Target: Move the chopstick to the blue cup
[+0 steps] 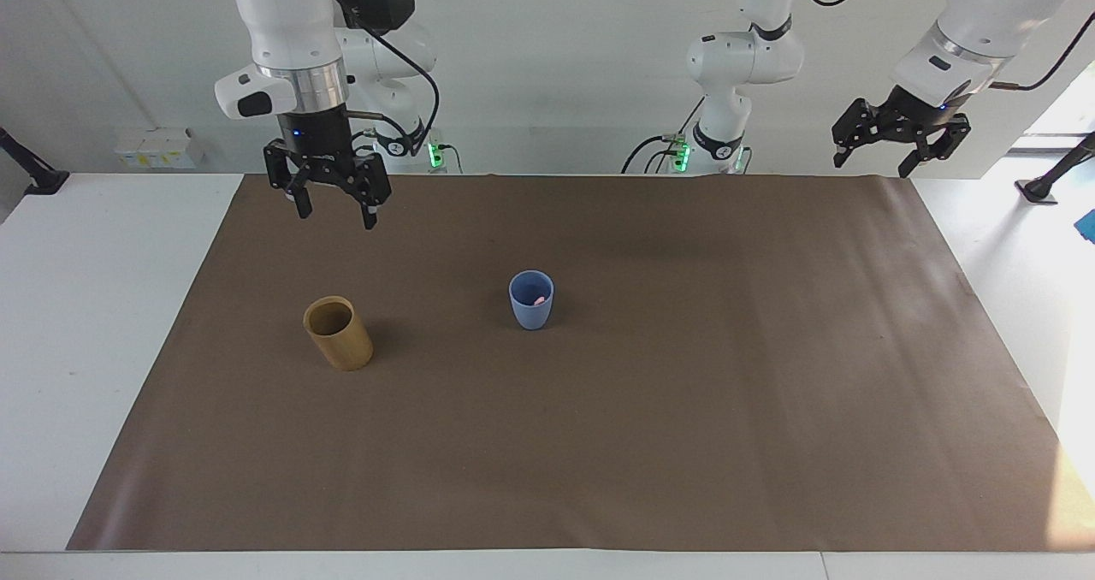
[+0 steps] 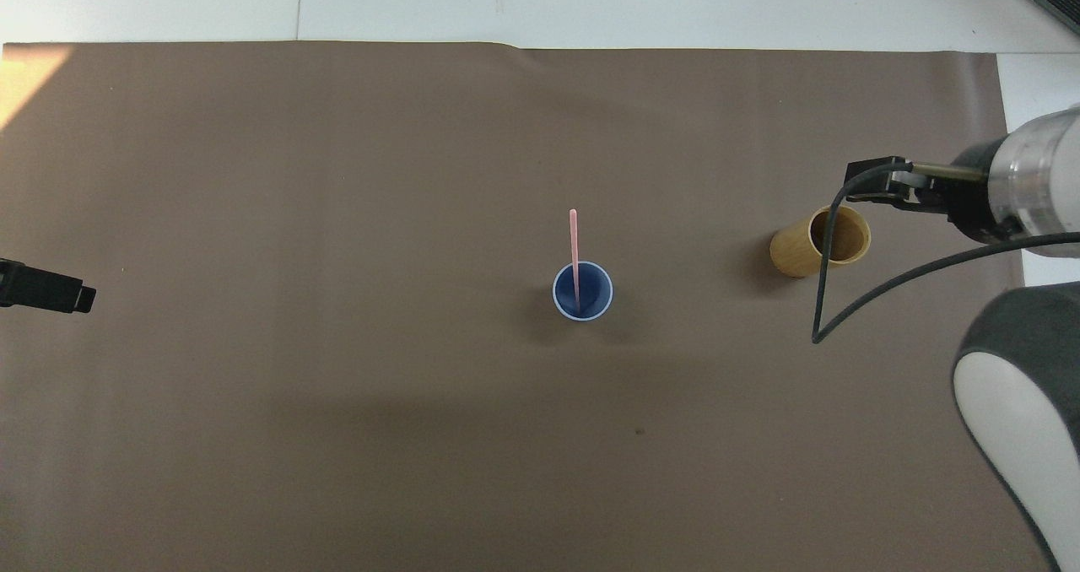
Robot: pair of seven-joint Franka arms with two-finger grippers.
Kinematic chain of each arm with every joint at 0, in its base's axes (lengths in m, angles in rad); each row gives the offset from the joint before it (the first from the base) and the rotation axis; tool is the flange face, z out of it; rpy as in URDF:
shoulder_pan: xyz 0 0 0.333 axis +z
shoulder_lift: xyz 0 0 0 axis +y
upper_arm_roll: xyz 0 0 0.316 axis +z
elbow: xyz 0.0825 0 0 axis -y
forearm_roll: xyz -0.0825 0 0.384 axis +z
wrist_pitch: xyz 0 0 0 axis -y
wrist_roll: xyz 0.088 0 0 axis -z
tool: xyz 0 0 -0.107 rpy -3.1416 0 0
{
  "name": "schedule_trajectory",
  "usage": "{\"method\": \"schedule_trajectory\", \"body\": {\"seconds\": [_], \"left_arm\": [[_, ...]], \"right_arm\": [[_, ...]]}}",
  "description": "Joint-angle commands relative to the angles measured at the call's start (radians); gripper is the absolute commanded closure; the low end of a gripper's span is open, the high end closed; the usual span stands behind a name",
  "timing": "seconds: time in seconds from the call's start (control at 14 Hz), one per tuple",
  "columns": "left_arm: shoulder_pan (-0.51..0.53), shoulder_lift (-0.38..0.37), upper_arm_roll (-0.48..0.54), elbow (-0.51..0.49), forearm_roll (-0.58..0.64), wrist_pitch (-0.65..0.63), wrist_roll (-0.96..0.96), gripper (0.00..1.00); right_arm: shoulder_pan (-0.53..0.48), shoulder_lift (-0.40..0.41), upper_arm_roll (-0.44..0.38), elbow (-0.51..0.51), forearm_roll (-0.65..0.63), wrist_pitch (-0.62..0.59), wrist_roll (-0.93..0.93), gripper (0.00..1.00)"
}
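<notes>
Now one pale-pink chopstick (image 2: pixel 574 251) stands in blue cup (image 1: pixel 531 300).

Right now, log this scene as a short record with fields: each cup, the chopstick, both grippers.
blue cup: upright mid-table, holding the chopstick
chopstick: pale pink, standing in the blue cup, free of both grippers
tan cup: beside the blue cup, toward the right arm's end, nothing seen inside
right gripper: raised, fingers open, holding nothing
left gripper: waiting raised at the left arm's end, fingers open
</notes>
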Motion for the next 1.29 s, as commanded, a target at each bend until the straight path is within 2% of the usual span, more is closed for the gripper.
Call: {"method": "schedule_trajectory", "body": {"seconds": [0.0,0.14,0.29,0.5,1.21], "left_arm": [[0.004,-0.013,-0.002,-0.014,0.008,0.002,-0.010,0.00],[0.002,-0.013,-0.003,-0.014,0.008,0.002,-0.010,0.00],[0.004,-0.013,-0.003,-0.014,0.008,0.002,-0.010,0.00],[0.004,-0.013,-0.002,-0.014,0.008,0.002,-0.010,0.00],[0.004,-0.013,-0.003,-0.014,0.008,0.002,-0.010,0.00]], "right_arm": [[-0.068,0.037,0.010,0.120,0.064,-0.145,-0.072,0.00],[-0.091,0.066,0.012,0.200,0.075,-0.239,-0.075,0.00],[-0.097,0.071,0.009,0.225,0.078,-0.301,-0.075,0.00],[-0.113,0.028,0.006,0.163,0.103,-0.295,-0.074,0.00],[-0.107,0.013,0.012,0.132,0.110,-0.292,-0.087,0.00]]}}
